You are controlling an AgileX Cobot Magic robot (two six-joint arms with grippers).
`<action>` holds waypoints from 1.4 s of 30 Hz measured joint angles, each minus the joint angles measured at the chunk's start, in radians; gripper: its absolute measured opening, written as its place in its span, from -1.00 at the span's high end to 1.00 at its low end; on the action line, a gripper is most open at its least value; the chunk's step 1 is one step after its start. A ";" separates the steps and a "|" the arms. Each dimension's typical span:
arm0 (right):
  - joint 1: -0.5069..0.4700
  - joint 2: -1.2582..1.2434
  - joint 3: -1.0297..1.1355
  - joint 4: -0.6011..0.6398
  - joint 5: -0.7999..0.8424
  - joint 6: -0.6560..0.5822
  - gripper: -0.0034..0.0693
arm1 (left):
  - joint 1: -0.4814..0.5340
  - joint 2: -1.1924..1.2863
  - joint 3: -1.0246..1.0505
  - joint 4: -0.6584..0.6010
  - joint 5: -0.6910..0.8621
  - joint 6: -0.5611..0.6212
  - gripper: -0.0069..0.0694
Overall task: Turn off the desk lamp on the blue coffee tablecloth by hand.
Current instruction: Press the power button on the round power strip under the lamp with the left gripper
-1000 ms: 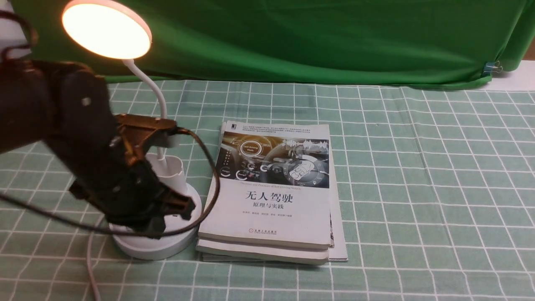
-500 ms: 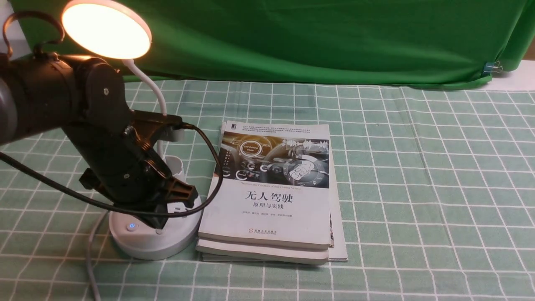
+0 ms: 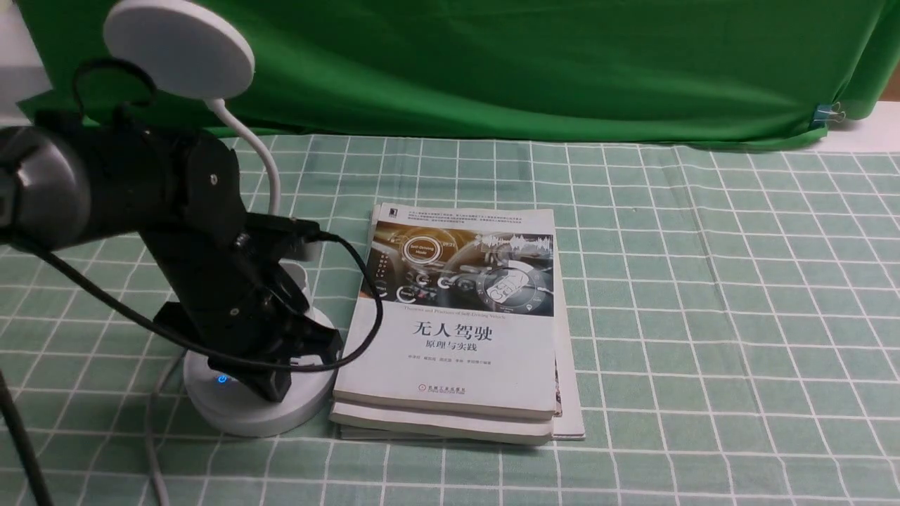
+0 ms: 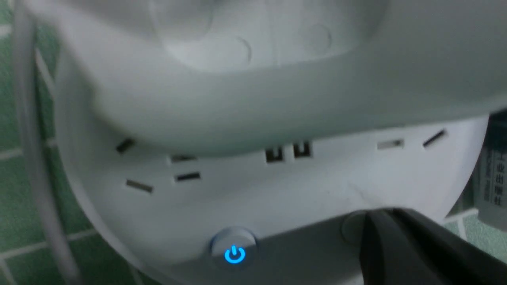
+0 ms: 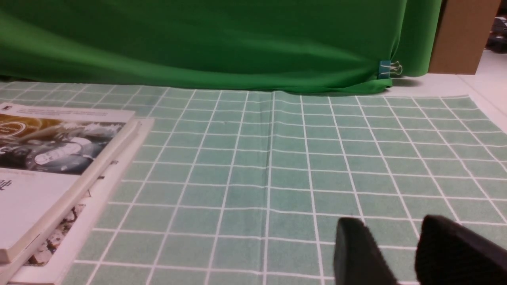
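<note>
We note white desk lamp with round disc head, bendy neck and socket base [image 3: 246, 414] standing on pale green-teal grid tablecloth [image 3: 703, 281], at 9 o'clock of stacked white paperback books [image 3: 457, 351], base just beside them. Disc head unlit. Blue power button [image 4: 234, 254] glows. Left black gripper [image 3: 278, 385] down on base top, tip at second round button; claw together, empty. Right black gripper [image 5: 400, 253] low over bare cloth, fingers apart, empty.
</note>
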 joint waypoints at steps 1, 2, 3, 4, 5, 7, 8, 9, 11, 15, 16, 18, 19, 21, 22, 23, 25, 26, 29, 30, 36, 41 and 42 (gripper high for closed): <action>0.000 0.000 0.000 0.000 0.000 0.000 0.24 | 0.000 0.000 0.000 0.000 0.000 0.000 0.81; 0.000 0.000 0.000 0.000 0.000 0.000 0.24 | 0.000 -0.001 0.000 0.000 0.000 0.000 0.81; 0.000 0.000 0.000 0.000 0.000 0.000 0.24 | 0.000 -0.003 0.000 0.000 0.000 0.000 0.81; 0.000 0.000 0.000 0.000 0.000 0.000 0.24 | 0.000 -0.006 0.000 0.001 -0.001 0.000 0.81; 0.000 0.000 0.000 0.000 0.000 0.000 0.24 | 0.000 -0.012 0.000 0.001 -0.001 0.000 0.81; 0.000 0.000 0.000 0.000 0.001 0.000 0.24 | 0.000 -0.040 0.001 0.001 -0.001 0.000 0.81; 0.000 0.000 0.000 0.000 0.001 0.000 0.24 | 0.000 -0.062 0.001 0.001 -0.001 -0.002 0.81; 0.000 0.000 0.000 0.000 0.001 0.000 0.24 | 0.000 -0.075 0.001 0.001 -0.001 -0.002 0.81; 0.000 0.000 0.000 0.000 0.001 0.000 0.24 | 0.000 -0.113 0.001 0.001 -0.001 -0.002 0.81; 0.000 0.000 0.000 0.000 0.001 0.000 0.24 | 0.000 -0.137 0.001 0.002 0.001 -0.002 0.81; 0.000 0.000 0.000 0.000 0.001 0.000 0.24 | 0.000 -0.132 0.001 0.005 0.001 -0.002 0.81; 0.000 0.000 0.000 0.000 0.001 0.000 0.24 | 0.000 -0.111 0.001 0.009 -0.001 -0.002 0.81; 0.000 0.000 0.000 0.000 0.001 0.000 0.24 | 0.000 -0.103 0.001 0.011 -0.003 -0.002 0.81; 0.000 0.000 0.000 0.000 0.001 0.000 0.24 | 0.000 -0.061 0.002 0.015 -0.009 -0.001 0.81; 0.000 0.000 0.000 0.000 0.001 0.000 0.24 | 0.000 -0.051 0.002 0.015 -0.011 -0.001 0.81; 0.000 0.000 0.000 0.000 0.001 0.000 0.24 | 0.000 -0.030 0.002 0.017 -0.013 -0.002 0.81; 0.000 0.000 0.000 0.000 0.001 0.000 0.24 | 0.000 -0.006 0.002 0.020 -0.014 -0.002 0.81; 0.000 0.000 0.000 0.000 0.001 0.000 0.24 | 0.000 -0.002 0.002 0.020 -0.014 -0.002 0.81; 0.000 0.000 0.000 0.000 0.001 0.000 0.24 | 0.000 -0.002 0.000 0.020 -0.013 -0.002 0.81; 0.000 0.000 0.000 0.000 0.001 0.000 0.24 | 0.000 -0.002 0.000 0.020 -0.013 -0.002 0.81; 0.000 0.000 0.000 0.000 0.001 0.000 0.24 | 0.000 -0.050 0.001 0.020 -0.004 -0.005 0.81; 0.000 0.000 0.000 0.000 0.001 0.000 0.24 | 0.000 -0.147 0.001 0.021 0.013 -0.014 0.81; 0.000 0.000 0.000 0.000 0.001 0.000 0.24 | 0.000 -0.159 0.001 0.021 0.014 -0.014 0.81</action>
